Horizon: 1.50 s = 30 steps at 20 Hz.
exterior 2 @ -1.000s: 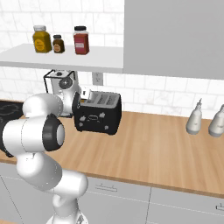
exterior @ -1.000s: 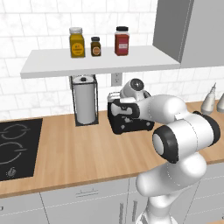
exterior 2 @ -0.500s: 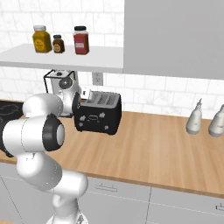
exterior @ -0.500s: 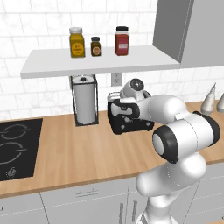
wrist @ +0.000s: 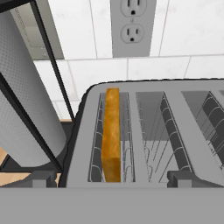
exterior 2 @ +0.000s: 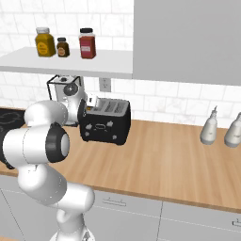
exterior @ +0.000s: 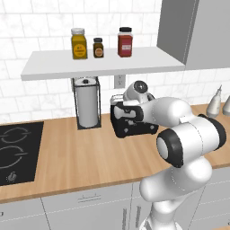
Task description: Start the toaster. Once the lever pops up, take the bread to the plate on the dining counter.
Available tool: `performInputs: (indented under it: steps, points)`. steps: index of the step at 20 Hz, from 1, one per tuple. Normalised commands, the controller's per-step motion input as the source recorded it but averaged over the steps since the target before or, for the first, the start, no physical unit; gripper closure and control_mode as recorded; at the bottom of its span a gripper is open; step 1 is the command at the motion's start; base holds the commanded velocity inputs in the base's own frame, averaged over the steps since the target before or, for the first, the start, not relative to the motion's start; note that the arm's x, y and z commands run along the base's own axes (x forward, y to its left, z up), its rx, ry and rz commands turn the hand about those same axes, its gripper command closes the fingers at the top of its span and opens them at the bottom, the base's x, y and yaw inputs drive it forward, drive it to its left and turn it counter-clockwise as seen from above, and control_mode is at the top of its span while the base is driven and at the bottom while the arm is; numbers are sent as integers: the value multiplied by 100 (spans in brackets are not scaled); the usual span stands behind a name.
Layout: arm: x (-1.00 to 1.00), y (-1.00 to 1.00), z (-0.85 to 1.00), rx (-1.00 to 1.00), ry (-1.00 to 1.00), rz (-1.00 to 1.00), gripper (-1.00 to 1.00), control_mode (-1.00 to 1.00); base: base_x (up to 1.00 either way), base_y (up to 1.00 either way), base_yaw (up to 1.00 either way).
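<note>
The black toaster (exterior 2: 107,127) stands on the wood worktop (exterior: 90,157) against the tiled wall, partly behind my arm in the left base view (exterior: 134,130). In the hand view I look down into its slots (wrist: 132,131). The bread (wrist: 111,140) stands on edge in the leftmost slot, golden crust up. My gripper (wrist: 111,178) hovers just above the toaster's left end (exterior 2: 84,112), open, its tips wide apart on either side of the bread slot with nothing held. The plate and the dining counter are out of view.
A paper-towel roll (exterior: 87,105) in a wire holder stands close to the toaster's left. A black cooktop (exterior: 18,150) lies further left. A shelf (exterior: 99,63) with three jars hangs overhead. Two pale bottles (exterior 2: 209,127) stand at the right. A wall outlet (wrist: 133,26) is behind the toaster.
</note>
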Motion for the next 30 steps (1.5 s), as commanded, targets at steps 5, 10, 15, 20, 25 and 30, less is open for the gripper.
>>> performInputs:
  steps: [5,10,15,20,25,30]
  points:
    - [0,0,0,0,0,0,-100,-100,0,0,0]
    - [0,0,0,0,0,0,-100,-100,0,0,0]
    - [0,0,0,0,0,0,-100,-100,0,0,0]
    - [0,0,0,0,0,0,-100,-100,0,0,0]
    - [0,0,0,0,0,0,-100,-100,0,0,0]
    - [0,0,0,0,0,0,-100,-100,0,0,0]
